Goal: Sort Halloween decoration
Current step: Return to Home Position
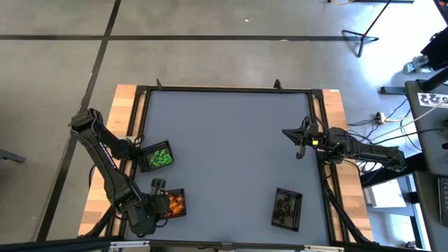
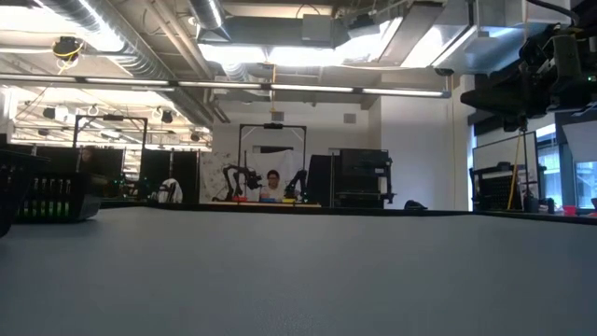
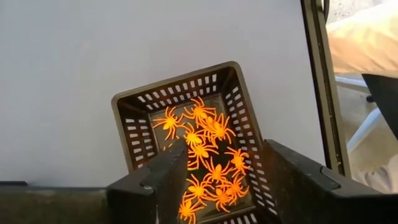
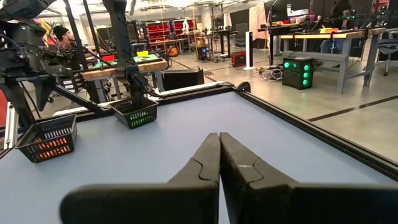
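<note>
Left pincer point(image 3: 225, 182) above edge-side bin point(image 3: 128, 127)

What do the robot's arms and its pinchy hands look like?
Both are dark, made of thin links with chunky joints. The left arm and right arm each end in two flat, black, wedge-shaped fingers: the left gripper and the right gripper. A small yellow spot sits near the right arm's wrist.

Orange spiders point(image 3: 208, 158), green trinkets point(image 1: 162, 157), binned apart

Grey table point(image 1: 231, 133), black mesh tray point(image 1: 144, 162) at left edge, second tray point(image 1: 183, 204) in left corner, third tray point(image 1: 288, 192) toward right.
</note>
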Available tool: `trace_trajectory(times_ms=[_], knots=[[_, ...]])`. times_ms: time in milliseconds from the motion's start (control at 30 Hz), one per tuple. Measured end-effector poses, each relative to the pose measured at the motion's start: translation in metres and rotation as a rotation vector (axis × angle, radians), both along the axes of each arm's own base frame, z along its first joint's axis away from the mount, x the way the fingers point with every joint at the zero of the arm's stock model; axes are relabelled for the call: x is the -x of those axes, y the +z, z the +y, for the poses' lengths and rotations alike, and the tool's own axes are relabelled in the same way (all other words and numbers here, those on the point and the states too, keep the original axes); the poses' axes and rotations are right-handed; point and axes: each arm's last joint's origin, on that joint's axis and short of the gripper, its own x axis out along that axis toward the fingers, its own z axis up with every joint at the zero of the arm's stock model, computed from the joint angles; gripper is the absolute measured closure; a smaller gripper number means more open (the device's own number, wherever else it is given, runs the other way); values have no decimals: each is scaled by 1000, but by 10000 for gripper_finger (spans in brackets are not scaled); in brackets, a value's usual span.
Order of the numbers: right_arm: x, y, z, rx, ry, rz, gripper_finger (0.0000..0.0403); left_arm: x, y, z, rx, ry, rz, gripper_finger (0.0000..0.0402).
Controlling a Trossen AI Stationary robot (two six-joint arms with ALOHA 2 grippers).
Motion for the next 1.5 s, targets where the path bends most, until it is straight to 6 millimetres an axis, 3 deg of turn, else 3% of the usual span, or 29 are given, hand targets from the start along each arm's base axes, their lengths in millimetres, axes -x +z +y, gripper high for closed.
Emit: trace_trajectory(times_ms=[233,733,900,1167,1333,1500], knots=[[0,0,0,0,0,0,400,-1,3,-1,31,-1,-19,238],[0,0,0,0,0,0,400,5,43,6,208,-72,-176,396],[0,0,0,0,0,0,400,5,53,9,202,-130,-253,401],[0,0,0,0,0,0,400,10,73,25,52,-159,-443,401],[0,0,0,0,0,0,400,9,99,50,103,-267,-519,401],[0,0,0,0,0,0,400,-7,118,86,214,-402,-582,401]])
